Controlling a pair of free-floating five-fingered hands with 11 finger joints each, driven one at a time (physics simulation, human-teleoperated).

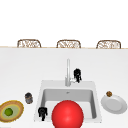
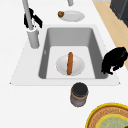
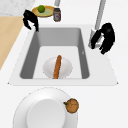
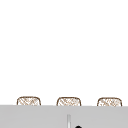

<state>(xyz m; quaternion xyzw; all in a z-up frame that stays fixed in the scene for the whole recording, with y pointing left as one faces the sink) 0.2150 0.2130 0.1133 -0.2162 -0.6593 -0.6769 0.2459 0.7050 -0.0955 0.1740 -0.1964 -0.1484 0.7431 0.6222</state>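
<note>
The right hand (image 3: 106, 37) is being held beside the tap (image 3: 99, 17), at the back of the sink (image 1: 41, 97). Its fingers are being held open beside the small handle at the tap's base, most likely so that it can be turned. In the front view the same hand (image 1: 77, 74) is being seen just right of the tall spout.

The left hand (image 1: 42, 112) is being kept in the air over the front left corner of the sink, with its fingers bent downward and nothing held.

Inside the basin, a sausage (image 2: 70, 63) is being carried by a white bowl (image 2: 61, 66). A big red ball (image 1: 67, 114) is being shown at the front. A dark jar (image 2: 79, 94) and a woven plate with a lime (image 1: 9, 112) are being kept on the left. A white plate (image 3: 25, 110) with a small brown fruit (image 3: 72, 105) on its rim is being kept on the right.
</note>
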